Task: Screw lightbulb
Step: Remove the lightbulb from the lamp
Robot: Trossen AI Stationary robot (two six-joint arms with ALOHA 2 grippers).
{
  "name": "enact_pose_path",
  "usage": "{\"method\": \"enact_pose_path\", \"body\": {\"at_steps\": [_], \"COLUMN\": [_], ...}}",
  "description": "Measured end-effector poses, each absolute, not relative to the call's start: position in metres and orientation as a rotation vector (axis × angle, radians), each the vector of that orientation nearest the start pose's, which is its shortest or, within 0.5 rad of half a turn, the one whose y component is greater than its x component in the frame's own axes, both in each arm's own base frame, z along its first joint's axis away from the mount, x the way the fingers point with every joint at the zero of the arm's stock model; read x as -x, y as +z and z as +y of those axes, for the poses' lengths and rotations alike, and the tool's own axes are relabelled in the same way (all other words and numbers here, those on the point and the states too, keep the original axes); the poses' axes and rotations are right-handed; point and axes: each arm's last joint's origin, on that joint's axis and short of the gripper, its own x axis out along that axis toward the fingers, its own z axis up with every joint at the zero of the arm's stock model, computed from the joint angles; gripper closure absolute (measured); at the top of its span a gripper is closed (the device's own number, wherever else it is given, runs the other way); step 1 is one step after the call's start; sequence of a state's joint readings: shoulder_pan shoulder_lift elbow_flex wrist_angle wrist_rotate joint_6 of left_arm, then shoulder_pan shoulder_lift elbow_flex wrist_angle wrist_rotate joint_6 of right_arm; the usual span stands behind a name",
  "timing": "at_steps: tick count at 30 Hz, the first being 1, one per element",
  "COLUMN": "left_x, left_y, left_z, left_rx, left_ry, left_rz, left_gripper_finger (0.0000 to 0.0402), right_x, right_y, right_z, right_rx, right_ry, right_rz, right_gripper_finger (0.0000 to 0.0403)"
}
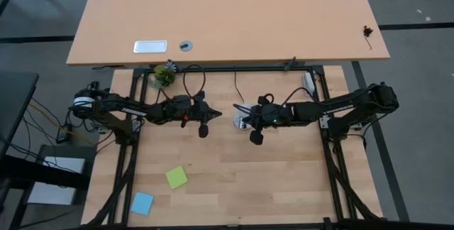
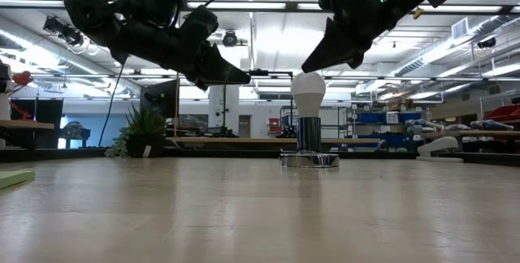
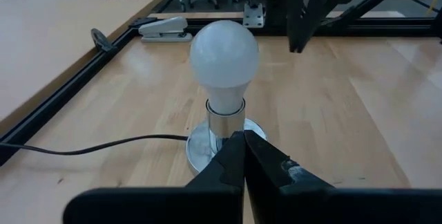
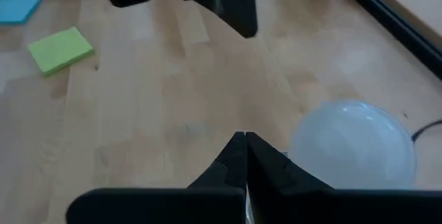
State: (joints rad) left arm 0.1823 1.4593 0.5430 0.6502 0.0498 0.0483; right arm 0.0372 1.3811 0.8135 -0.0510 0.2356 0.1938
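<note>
The white frosted lightbulb (image 2: 309, 92) stands upright with its metal base in the round silver socket disc (image 2: 309, 159) at the middle of the table. In the left wrist view the lightbulb (image 3: 224, 51) rises just beyond my left gripper (image 3: 243, 135), which is shut, nearly level and short of the socket (image 3: 207, 144). My right gripper (image 4: 244, 135) is shut and slants down with its tip (image 2: 305, 68) close above and beside the bulb's dome (image 4: 352, 144). The left wrist view shows a gap between that tip and the bulb.
The socket's black cord (image 3: 90, 144) runs off across the table. A green sticky note (image 1: 176, 177) and a blue one (image 1: 142, 203) lie near the front left. A stapler (image 3: 166, 28) and a small plant (image 1: 164, 74) sit at the far edge, beside a second table (image 1: 227, 17).
</note>
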Motion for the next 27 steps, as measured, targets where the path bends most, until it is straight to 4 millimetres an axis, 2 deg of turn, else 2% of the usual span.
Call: {"method": "enact_pose_path", "body": {"at_steps": [10,27], "left_x": [-0.276,-0.277], "left_y": [0.183,0.175], "left_z": [0.05,0.051], "left_rx": [-0.017,0.0], "left_ry": [0.125,0.163], "left_rz": [0.267,0.312], "left_gripper_finger": [0.039,0.039], "right_x": [-0.282,-0.272], "right_y": [0.219,0.21], "right_z": [0.003,0.0], "right_rx": [-0.199,-0.19], "right_ry": [-0.312,-0.388], "right_rz": [0.665,0.785], "right_gripper_finger": [0.0393,0.0393]}}
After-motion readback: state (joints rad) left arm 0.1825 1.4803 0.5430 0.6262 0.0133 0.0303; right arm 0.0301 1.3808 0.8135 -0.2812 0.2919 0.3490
